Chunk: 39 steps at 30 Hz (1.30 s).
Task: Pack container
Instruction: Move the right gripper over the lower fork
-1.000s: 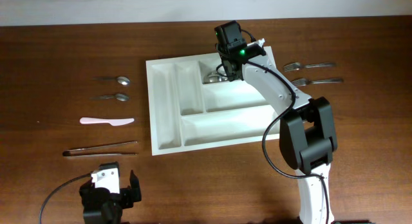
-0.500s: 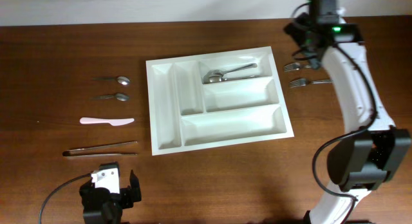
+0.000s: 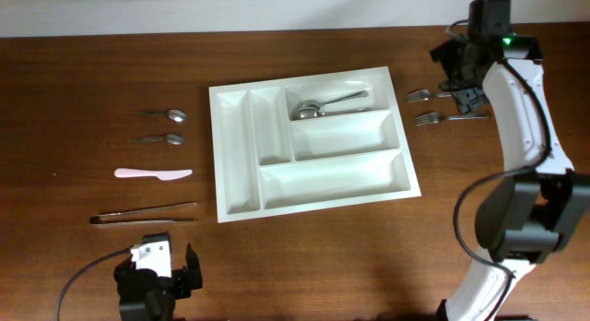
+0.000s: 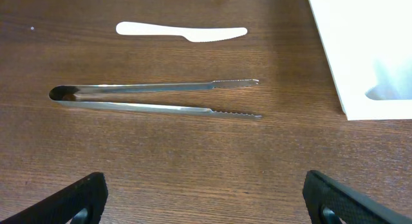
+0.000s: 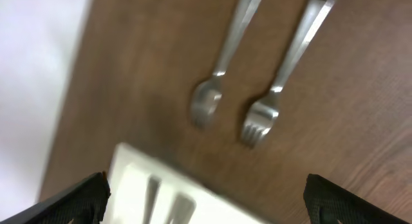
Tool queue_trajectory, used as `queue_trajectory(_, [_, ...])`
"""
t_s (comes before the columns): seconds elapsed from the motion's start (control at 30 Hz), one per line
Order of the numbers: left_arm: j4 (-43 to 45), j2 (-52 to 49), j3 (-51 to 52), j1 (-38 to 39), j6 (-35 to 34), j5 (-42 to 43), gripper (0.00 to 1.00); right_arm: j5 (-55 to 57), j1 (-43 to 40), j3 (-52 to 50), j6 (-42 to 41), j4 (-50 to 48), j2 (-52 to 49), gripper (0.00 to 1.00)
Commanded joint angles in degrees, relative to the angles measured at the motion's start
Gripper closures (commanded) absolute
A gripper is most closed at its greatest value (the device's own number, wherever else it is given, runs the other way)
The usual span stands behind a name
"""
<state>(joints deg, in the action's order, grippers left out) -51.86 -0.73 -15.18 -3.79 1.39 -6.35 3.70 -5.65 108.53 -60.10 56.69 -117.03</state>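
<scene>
Hovering open-fingered and empty over the forks [image 3: 442,94] beside the container [image 3: 221,155], the right gripper [image 3: 464,81] looks mid-reach and next must descend and close on one handle.

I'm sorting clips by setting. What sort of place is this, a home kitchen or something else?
Likely a robotics lab bench, not a kitchen: a wooden table, tongs and forks laid out neatly around a white cutlery tray, and a robot arm reaching over the forks.

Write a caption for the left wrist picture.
Left gripper open near metal tongs; pale knife beyond, tray edge at right.
</scene>
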Motion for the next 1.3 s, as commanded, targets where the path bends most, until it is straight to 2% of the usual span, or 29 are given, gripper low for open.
queue_trajectory(0.0, [-0.02,0.39,0.20,-0.28,1.05,0.42,0.01,4.96,-0.55,0.33,-6.40,0.50,-4.11,0.00])
queue_trajectory(0.13, [-0.02,0.39,0.20,-0.28,1.05,0.42,0.01,4.92,-1.95,0.33,-11.50,-0.07,-7.98,0.00])
queue_trajectory(0.5, [-0.02,0.39,0.20,-0.28,1.05,0.42,0.01,6.86,-4.81,0.31,-24.15,1.46,-9.38,0.05])
queue_trajectory(1.07, [-0.02,0.39,0.20,-0.28,1.05,0.42,0.01,6.45,-4.87,0.24,-24.24,1.38,-15.85,0.07])
queue_trajectory(1.27, [-0.02,0.39,0.20,-0.28,1.05,0.42,0.01,6.40,-4.87,0.22,-24.24,0.63,-16.63,0.11])
